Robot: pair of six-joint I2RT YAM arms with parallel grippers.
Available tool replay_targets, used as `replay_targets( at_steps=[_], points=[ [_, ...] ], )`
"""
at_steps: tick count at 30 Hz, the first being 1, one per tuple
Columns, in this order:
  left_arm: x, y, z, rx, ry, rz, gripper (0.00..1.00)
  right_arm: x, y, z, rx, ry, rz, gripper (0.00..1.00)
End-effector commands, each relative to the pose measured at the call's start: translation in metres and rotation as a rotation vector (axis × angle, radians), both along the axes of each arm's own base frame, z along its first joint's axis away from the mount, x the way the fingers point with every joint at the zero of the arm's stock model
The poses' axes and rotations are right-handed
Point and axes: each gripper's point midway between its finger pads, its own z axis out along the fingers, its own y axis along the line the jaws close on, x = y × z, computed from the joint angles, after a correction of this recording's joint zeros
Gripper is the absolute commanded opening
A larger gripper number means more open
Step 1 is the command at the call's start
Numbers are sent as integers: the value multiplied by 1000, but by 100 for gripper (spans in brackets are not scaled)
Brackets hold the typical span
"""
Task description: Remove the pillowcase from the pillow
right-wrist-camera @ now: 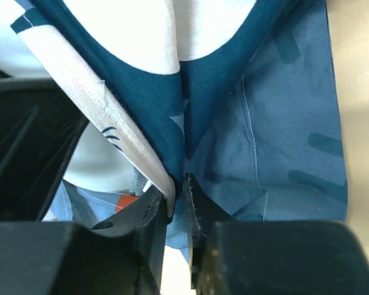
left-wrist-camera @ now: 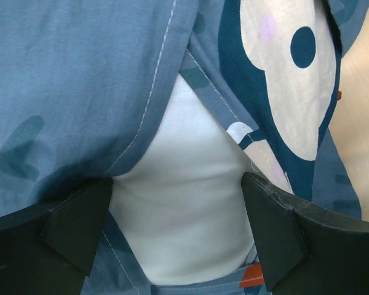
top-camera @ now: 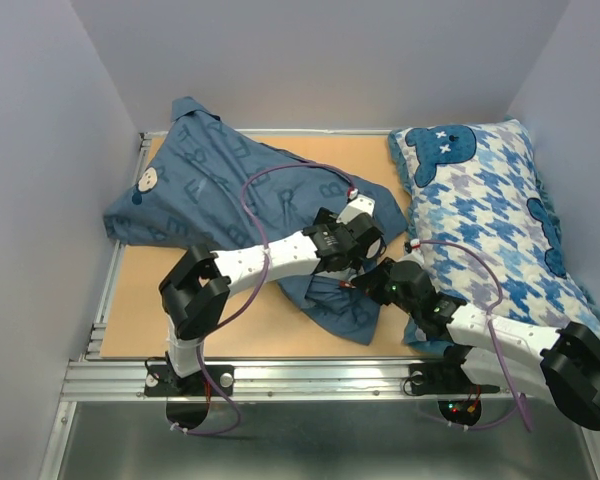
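Centrally in the top view, the right gripper [right-wrist-camera: 177, 206] pinches the pillowcase [top-camera: 210, 190] hem tight, while the left gripper [left-wrist-camera: 178, 233] gapes wide over the exposed white pillow [left-wrist-camera: 184, 166].

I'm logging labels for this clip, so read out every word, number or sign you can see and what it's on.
On the pillowcase: faint scattered single letters, too creased to read reliably.
On the orange tag: too blurred to read.
No other text visible.
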Motion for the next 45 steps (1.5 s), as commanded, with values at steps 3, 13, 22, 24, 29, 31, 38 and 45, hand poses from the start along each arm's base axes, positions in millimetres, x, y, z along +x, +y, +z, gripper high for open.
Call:
replay_targets(
  at_steps=[3, 13, 22, 24, 29, 31, 38, 45],
  points=[
    [7, 6, -46, 50, 94, -24, 78, 9, -8, 5, -74, -19, -30, 29],
    [34, -15, 26, -173, 1, 11, 0, 20, 13, 18, -106, -31, 50, 64],
    [48, -24, 62, -303, -57, 54, 0, 17, 27, 39, -53, -58, 120, 51],
    [50, -29, 79, -348, -80, 45, 0, 15, 25, 34, -56, -47, 114, 38],
    [76, -19, 126, -447, -140, 65, 0, 3, 24, 18, -57, 1, 144, 1],
    [88, -11, 137, -477, -157, 79, 0, -2, 19, 19, -45, -4, 136, 0],
    [133, 14, 190, -559, -217, 106, 0, -14, 8, 1, -60, 36, 129, 1],
    [145, 36, 219, -600, -224, 108, 0, -9, 0, -10, -99, 52, 79, 1]
  ],
)
